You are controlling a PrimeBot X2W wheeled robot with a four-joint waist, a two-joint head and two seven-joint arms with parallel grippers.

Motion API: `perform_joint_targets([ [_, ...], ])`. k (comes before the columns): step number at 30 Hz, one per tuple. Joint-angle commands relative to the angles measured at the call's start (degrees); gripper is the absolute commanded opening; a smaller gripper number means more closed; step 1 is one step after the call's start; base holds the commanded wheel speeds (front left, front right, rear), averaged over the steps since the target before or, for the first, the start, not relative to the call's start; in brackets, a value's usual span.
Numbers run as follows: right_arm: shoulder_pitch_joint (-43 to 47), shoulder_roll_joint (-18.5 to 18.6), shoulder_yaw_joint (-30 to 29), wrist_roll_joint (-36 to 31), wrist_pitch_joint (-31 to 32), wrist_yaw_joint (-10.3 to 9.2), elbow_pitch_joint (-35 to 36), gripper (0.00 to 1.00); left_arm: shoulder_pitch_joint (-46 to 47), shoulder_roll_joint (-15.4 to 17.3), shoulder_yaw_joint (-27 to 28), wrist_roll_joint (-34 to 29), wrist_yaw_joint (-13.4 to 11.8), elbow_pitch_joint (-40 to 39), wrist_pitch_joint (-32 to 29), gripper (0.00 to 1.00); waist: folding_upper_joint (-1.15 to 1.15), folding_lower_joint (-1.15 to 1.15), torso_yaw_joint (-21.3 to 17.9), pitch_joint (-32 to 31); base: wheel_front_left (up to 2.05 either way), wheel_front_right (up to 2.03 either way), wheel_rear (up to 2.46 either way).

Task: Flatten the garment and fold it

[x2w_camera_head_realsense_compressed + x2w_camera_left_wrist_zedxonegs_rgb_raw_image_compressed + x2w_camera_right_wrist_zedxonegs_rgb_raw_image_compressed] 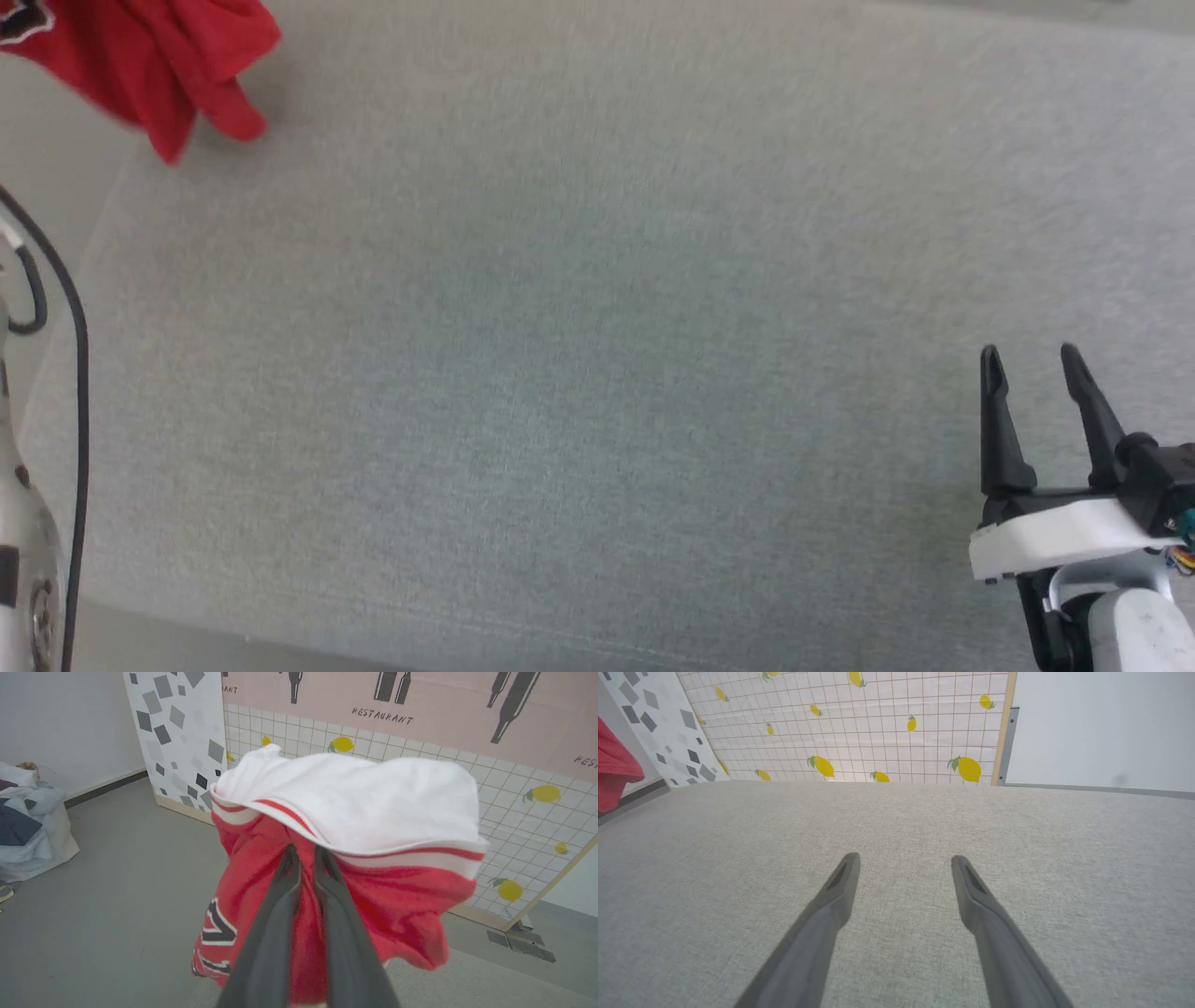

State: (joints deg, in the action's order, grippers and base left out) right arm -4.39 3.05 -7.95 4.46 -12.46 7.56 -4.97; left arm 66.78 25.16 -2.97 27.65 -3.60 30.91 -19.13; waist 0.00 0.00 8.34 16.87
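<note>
My left claw is pinched shut on the bunched shirt, which I see at the table's far left corner, seemingly lifted clear. My right claw hovers wide open, well apart.

A pale grey fabric-covered tabletop lies under soft, even light. Behind it stands a white-tiled backdrop panel printed with yellow lemons, pink higher up with black bottles. Beside it is a white board scattered with grey squares. A heaped white laundry bag sits on the smooth grey floor against a plain white wall.
</note>
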Motion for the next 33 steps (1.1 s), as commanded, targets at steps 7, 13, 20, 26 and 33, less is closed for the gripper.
perform_joint_targets([
  [7,1.07,-0.16,0.39,2.71,-1.35,-0.08,-2.88,1.0,3.65,-2.43,-2.92,0.6,3.1,0.94,-0.29,0.0,0.0,0.0,-3.64,-8.52,0.0,0.0,0.0],
  [13,1.12,-0.16,0.05,2.99,-1.89,-0.08,-4.5,1.0,3.04,-6.88,-5.53,2.19,5.36,1.82,-0.84,0.0,0.0,0.0,-6.6,-12.04,0.0,0.0,0.0],
  [20,1.82,-0.16,-0.87,2.7,-2.17,-0.08,-5.51,1.0,1.51,-12.18,-7.7,4.83,7.34,1.94,-1.17,0.0,0.0,0.0,-11.52,-14.84,0.0,0.0,0.0],
  [26,2.36,-0.17,-1.45,2.66,-2.28,-0.08,-6.05,1.0,-0.38,-16.05,-9.77,6.53,8.4,2.25,-1.58,0.0,0.0,0.0,-15.89,-15.38,0.0,0.0,0.0],
  [33,2.69,-0.17,-2.79,2.77,-2.36,-0.08,-5.79,1.0,-3.99,-19.08,-12.83,7.06,8.6,4.13,-2.62,0.0,0.0,0.0,-18.45,-13.51,0.0,0.0,0.0],
])
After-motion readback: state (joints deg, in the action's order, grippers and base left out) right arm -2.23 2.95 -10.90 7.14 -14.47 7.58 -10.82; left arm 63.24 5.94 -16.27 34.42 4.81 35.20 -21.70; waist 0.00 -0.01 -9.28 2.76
